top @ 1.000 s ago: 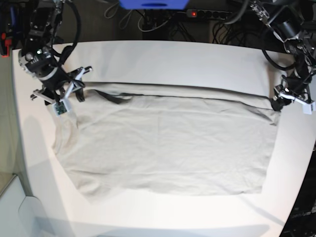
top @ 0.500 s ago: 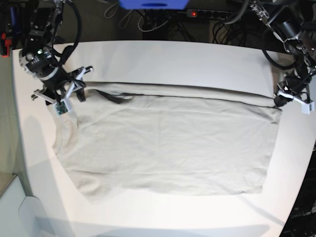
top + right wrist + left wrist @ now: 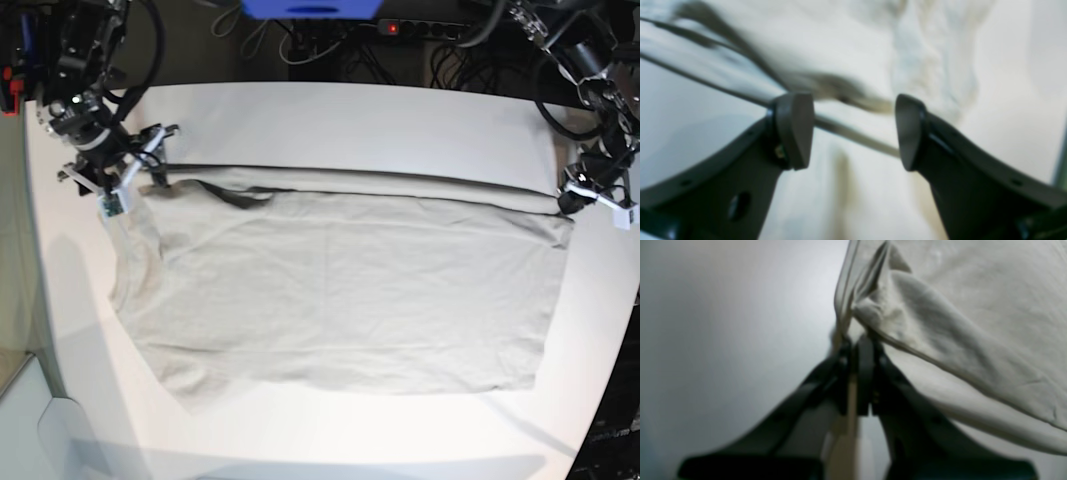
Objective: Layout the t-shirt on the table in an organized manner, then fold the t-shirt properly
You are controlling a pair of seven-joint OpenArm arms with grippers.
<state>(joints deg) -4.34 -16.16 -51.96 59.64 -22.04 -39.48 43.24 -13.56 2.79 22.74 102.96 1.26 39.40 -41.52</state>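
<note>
The beige t-shirt (image 3: 340, 290) lies spread across the white table (image 3: 350, 120), with a long fold along its far edge. In the base view my left gripper (image 3: 572, 203) sits at the shirt's far right corner. In the left wrist view the left gripper (image 3: 857, 346) is shut on the t-shirt's hem (image 3: 940, 306), and cloth rises from the fingertips. My right gripper (image 3: 150, 170) is at the shirt's far left corner. In the right wrist view the right gripper (image 3: 853, 130) is open, its fingers (image 3: 795, 130) apart above blurred cloth (image 3: 873, 50).
Behind the table's far edge run black cables and a power strip (image 3: 420, 28), beside a blue object (image 3: 310, 8). Bare table shows beyond the shirt's far fold and along the curved near edge (image 3: 330, 440).
My left gripper closed on the shirt's right corner. My right gripper opened wider and moved toward the far left. The shirt's far edge shifted slightly toward the back.
</note>
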